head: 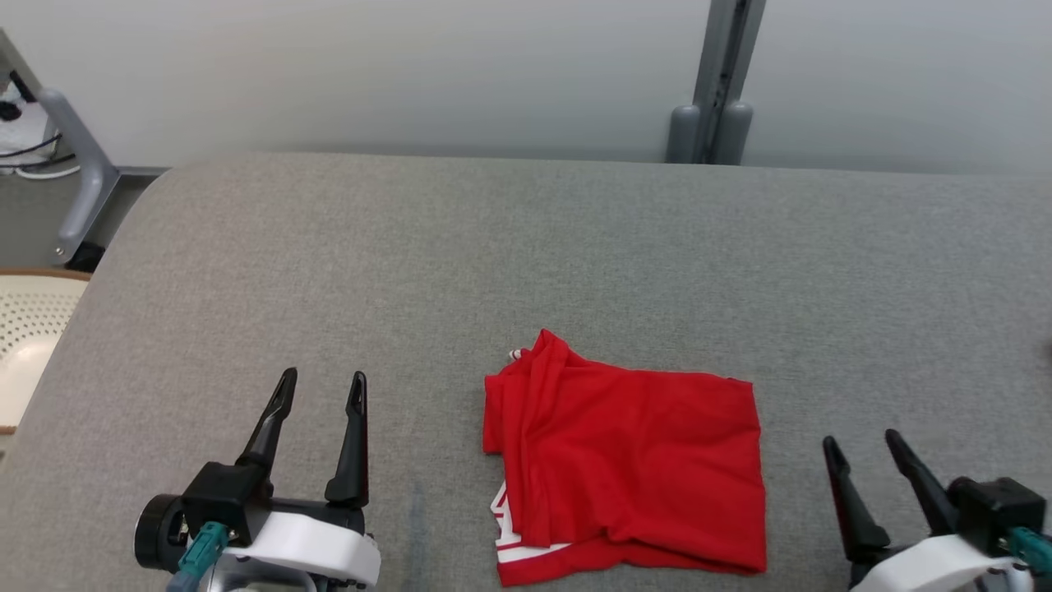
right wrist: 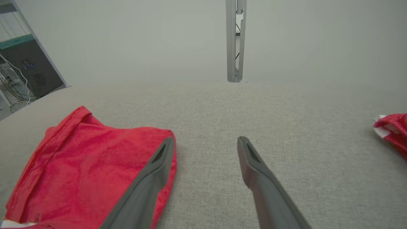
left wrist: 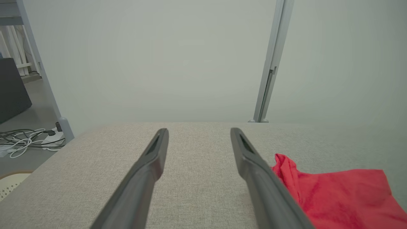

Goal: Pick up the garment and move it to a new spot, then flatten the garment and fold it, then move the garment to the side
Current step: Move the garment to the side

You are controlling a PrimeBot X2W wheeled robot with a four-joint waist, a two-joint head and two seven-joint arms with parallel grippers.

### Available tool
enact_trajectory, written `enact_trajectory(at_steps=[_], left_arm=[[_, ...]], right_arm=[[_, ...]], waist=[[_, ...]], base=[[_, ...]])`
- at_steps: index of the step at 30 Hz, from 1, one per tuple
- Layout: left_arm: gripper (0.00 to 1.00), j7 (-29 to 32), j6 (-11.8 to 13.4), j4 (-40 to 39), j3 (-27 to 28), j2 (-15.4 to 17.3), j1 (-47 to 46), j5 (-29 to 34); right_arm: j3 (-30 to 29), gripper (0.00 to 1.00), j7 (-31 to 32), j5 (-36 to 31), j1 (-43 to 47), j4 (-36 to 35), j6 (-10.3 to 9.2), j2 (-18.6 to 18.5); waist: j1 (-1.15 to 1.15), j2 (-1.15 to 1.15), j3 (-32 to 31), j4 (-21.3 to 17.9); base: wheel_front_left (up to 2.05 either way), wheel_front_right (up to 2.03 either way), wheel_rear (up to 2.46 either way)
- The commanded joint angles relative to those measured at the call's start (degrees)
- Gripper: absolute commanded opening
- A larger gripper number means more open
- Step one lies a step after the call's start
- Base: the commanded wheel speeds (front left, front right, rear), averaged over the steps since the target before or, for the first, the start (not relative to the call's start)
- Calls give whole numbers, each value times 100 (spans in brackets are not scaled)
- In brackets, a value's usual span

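You see the folded red garment [head: 629,469] lying on the grey table [head: 526,247] between the left pincer [head: 323,376] and right pincer [head: 860,438], both wide open and empty.

1. The garment [head: 625,469] is lying on the padded surface [head: 526,247], toward its near edge.
2. The left gripper [head: 323,376] is standing to the garment's left, apart from it.
3. The right gripper [head: 860,438] is standing to its right, also apart.
4. Another cloth [right wrist: 392,127] is lying farther right on the surface.
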Motion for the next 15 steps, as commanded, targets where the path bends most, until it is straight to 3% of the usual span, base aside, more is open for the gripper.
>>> enact_trajectory(at_steps=[1,15], left_arm=[[100,-51,-18,37,-1,5,-132,24],[100,-258,-77,368,-116,-123,-467,-28]], right_arm=[[126,100,-27,47,-162,191,9,-56],[1214,100,80,758,-1045,2628,6,50]], waist=[[0,-1,190,172],[0,-1,483,462]], base=[[0,0,0],[0,0,0]])
